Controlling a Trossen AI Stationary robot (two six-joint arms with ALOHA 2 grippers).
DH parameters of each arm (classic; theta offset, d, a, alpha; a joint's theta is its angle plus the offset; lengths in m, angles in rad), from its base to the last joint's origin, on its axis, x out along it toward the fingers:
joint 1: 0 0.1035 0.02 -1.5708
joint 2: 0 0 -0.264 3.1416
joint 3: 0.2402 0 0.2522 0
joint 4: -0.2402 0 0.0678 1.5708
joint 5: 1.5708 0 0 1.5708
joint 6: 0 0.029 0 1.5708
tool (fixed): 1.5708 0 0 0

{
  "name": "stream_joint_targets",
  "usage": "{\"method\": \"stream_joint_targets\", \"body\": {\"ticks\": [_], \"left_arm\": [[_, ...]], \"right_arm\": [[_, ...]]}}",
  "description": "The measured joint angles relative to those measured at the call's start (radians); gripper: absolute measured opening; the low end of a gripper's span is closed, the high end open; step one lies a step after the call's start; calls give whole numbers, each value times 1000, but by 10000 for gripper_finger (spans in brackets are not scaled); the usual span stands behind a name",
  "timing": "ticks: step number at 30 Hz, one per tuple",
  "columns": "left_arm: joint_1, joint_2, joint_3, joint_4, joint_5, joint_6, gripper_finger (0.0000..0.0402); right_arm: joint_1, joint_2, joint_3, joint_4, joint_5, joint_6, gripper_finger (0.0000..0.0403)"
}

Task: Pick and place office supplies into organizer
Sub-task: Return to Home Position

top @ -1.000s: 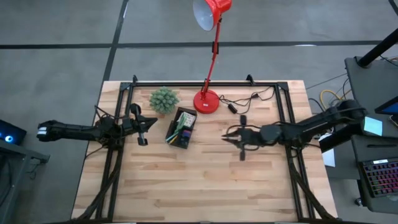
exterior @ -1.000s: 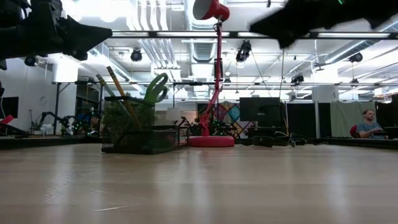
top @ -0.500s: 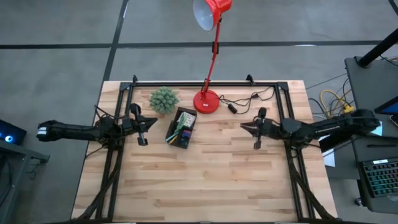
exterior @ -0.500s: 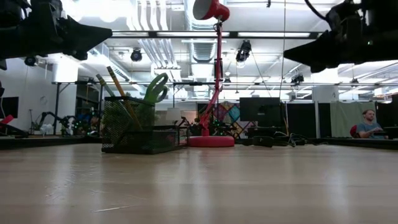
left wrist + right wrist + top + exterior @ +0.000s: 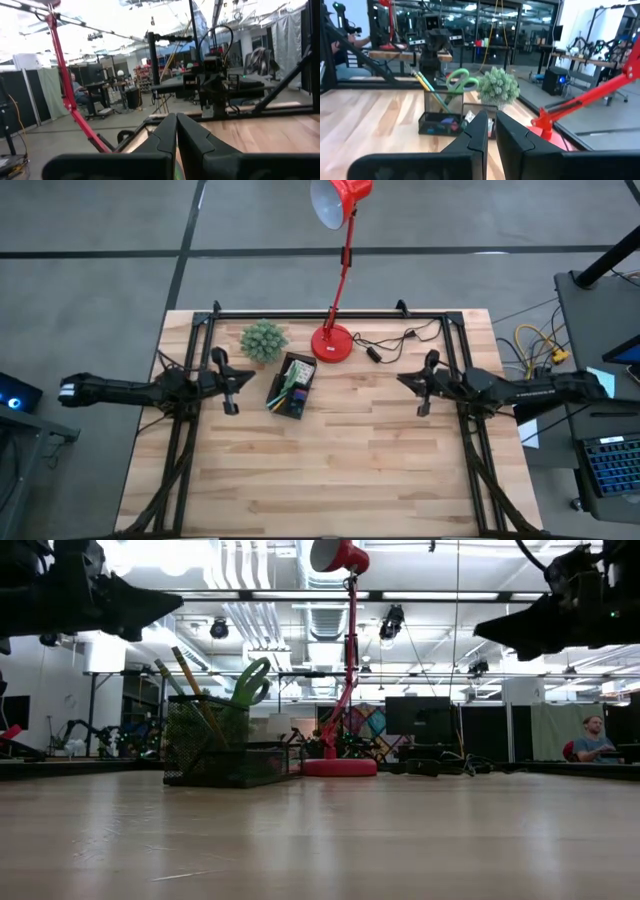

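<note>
The black mesh organizer (image 5: 291, 387) stands on the wooden table left of centre. Green-handled scissors (image 5: 250, 685), a yellow pencil (image 5: 187, 669) and small coloured pieces stick up from it or lie in it. The right wrist view also shows the organizer (image 5: 441, 118) with the scissors (image 5: 461, 80). My left gripper (image 5: 243, 378) hovers shut by the table's left edge, just left of the organizer, pointing at it. My right gripper (image 5: 402, 379) hovers shut near the right edge, pointing left, well away from the organizer. Both are empty and high above the table: left gripper (image 5: 176, 592), right gripper (image 5: 480, 630).
A red desk lamp stands on its round base (image 5: 332, 343) at the far side, next to a small green spiky plant (image 5: 263, 340). A black cable (image 5: 400, 340) lies at the far right. Bare wood fills the table's middle and near half. A person (image 5: 596, 736) sits far back in the room.
My right gripper has drawn back from the table's middle toward its right edge, sinking and levelling out as it went. The left gripper and the organizer have kept still.
</note>
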Motion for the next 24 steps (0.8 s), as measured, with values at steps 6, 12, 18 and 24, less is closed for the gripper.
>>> {"method": "stream_joint_targets", "body": {"ticks": [6, 12, 18, 24], "left_arm": [[0, 14, 0, -26, 0, -50, 0], [0, 29, 0, -27, 85, -112, 0], [0, 39, 0, -28, 291, -139, 0], [0, -22, 0, -144, 283, -139, 0]], "right_arm": [[2, -108, -1, -122, 0, 20, 26], [2, -173, -1, -132, 5, 25, 26], [2, -183, -1, -158, 8, 10, 26], [2, -181, -1, -177, 8, 12, 28]]}}
